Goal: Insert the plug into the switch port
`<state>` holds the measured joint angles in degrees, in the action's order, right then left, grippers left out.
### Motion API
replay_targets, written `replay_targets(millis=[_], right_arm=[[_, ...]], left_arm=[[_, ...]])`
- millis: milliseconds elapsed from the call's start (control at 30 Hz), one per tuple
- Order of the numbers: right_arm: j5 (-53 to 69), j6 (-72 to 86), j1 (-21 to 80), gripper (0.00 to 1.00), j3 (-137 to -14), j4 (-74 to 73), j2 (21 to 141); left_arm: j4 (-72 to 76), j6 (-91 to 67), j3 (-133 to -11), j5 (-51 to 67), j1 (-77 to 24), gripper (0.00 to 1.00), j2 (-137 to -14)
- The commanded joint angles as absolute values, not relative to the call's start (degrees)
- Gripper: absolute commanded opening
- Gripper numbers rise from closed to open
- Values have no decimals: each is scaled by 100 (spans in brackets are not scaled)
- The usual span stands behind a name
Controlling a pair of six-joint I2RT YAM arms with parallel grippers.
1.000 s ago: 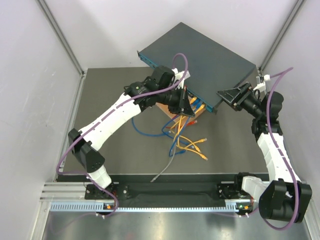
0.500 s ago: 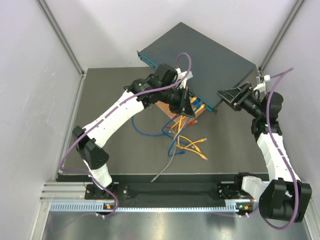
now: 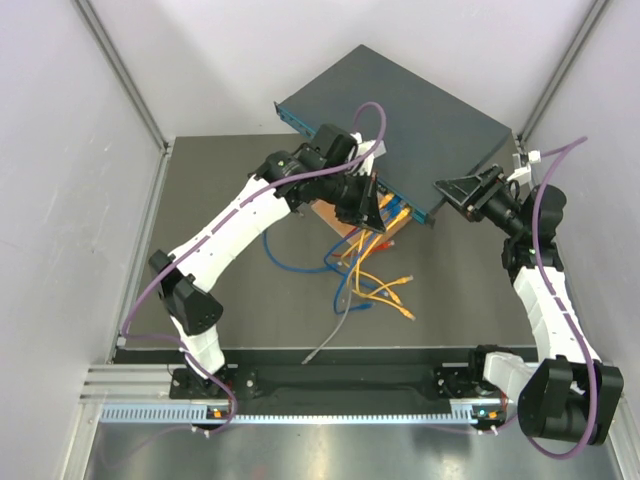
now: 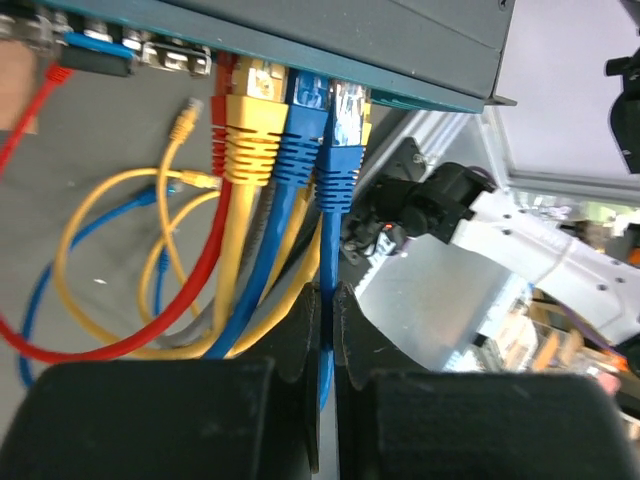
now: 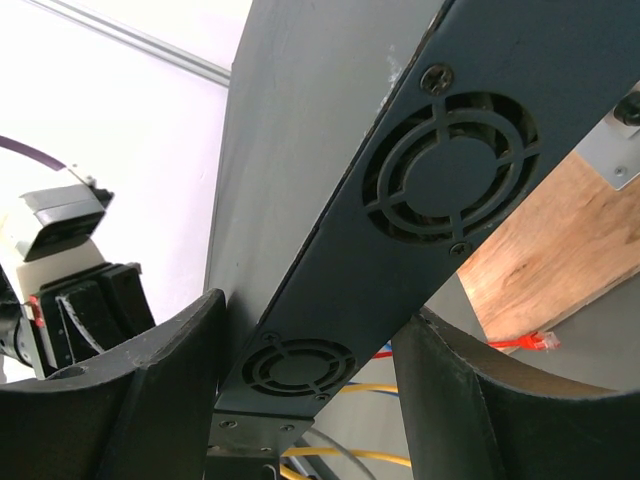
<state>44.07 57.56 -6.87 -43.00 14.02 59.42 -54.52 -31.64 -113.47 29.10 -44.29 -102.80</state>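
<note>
The switch (image 3: 420, 120) is a wide flat dark teal-grey box, tilted, at the back of the table. In the left wrist view its front face (image 4: 300, 40) runs along the top with several cables plugged in. My left gripper (image 4: 326, 300) is shut on a blue cable just below its blue plug (image 4: 340, 150), whose tip sits in a port at the right end of the row. In the top view this gripper (image 3: 372, 215) is at the switch's front face. My right gripper (image 5: 310, 330) grips the switch's vented side (image 5: 440, 190), one finger on each flat face.
A yellow plug (image 4: 250, 130), another blue plug (image 4: 300, 120) and a red cable (image 4: 215, 160) sit in neighbouring ports. Loose yellow, blue and grey cables (image 3: 375, 285) lie on the dark mat in front. A brown wooden board (image 5: 560, 250) lies under the switch.
The left arm's elbow and forearm have shifted up and toward the switch, while its gripper stays at the front face. The right arm and the switch have not moved.
</note>
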Motion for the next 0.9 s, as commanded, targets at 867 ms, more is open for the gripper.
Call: replay_targets(millis=[867], right_arm=[[4887, 5396, -44, 0, -4307, 2320, 5959]], left_arm=[[-3560, -3068, -12216, 2382, -4298, 0, -10801]])
